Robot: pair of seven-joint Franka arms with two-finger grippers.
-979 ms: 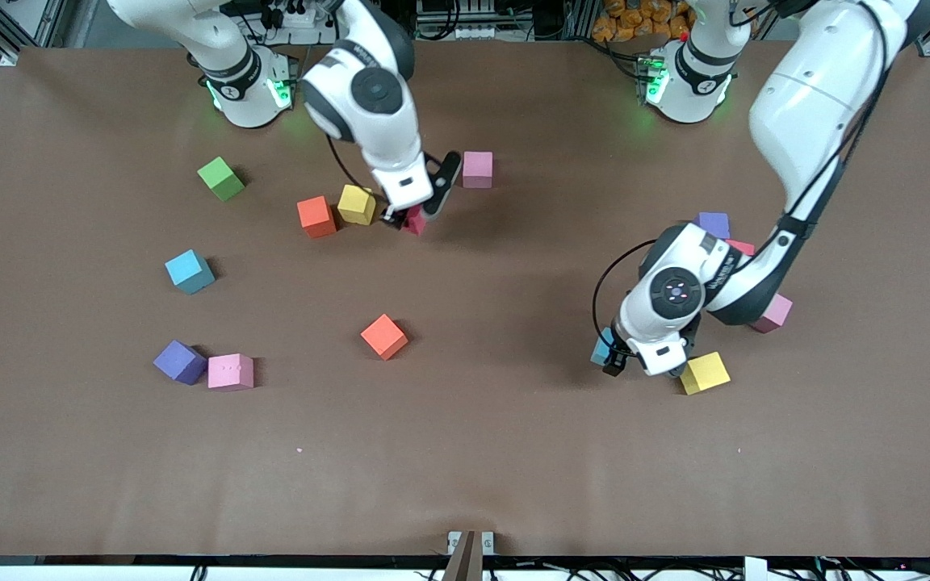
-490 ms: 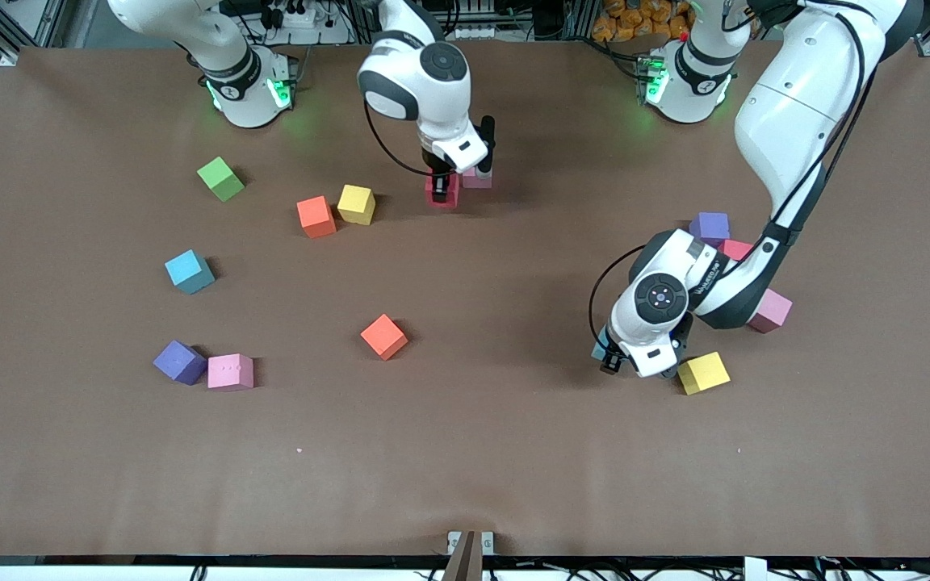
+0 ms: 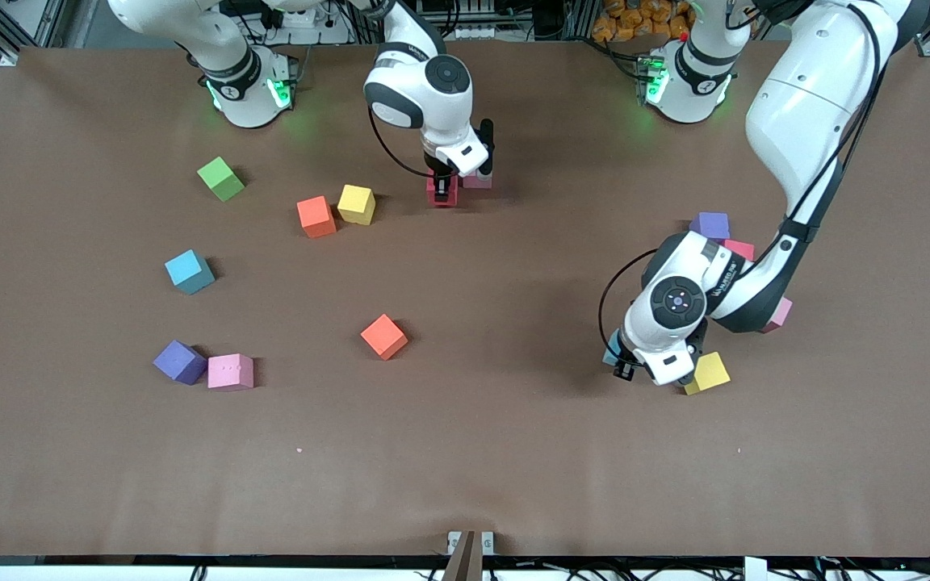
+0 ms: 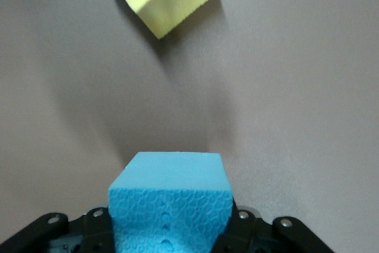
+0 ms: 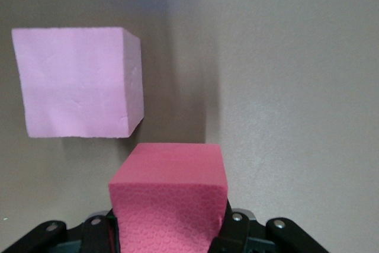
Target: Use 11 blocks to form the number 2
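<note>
The right gripper (image 3: 442,184) holds a red block (image 5: 169,197) between its closed fingers, low over the table (image 3: 513,452), just beside a pink block (image 5: 77,81) that lies near the robots' bases. The left gripper (image 3: 622,361) is closing its fingers on a blue block (image 4: 169,197), down near the table toward the left arm's end, close to a yellow block (image 3: 710,372).

Partly hidden by the left arm are a purple block (image 3: 710,224), a small red-pink block (image 3: 741,248) and another pink block (image 3: 780,313).

Toward the right arm's end, the other blocks lie scattered and apart: an orange block (image 3: 316,215) touching a second yellow block (image 3: 356,204), a green block (image 3: 220,178), a second blue block (image 3: 189,271), a second orange block (image 3: 384,336), and a second purple block (image 3: 179,361) touching a third pink block (image 3: 230,372). No digit is formed yet.
</note>
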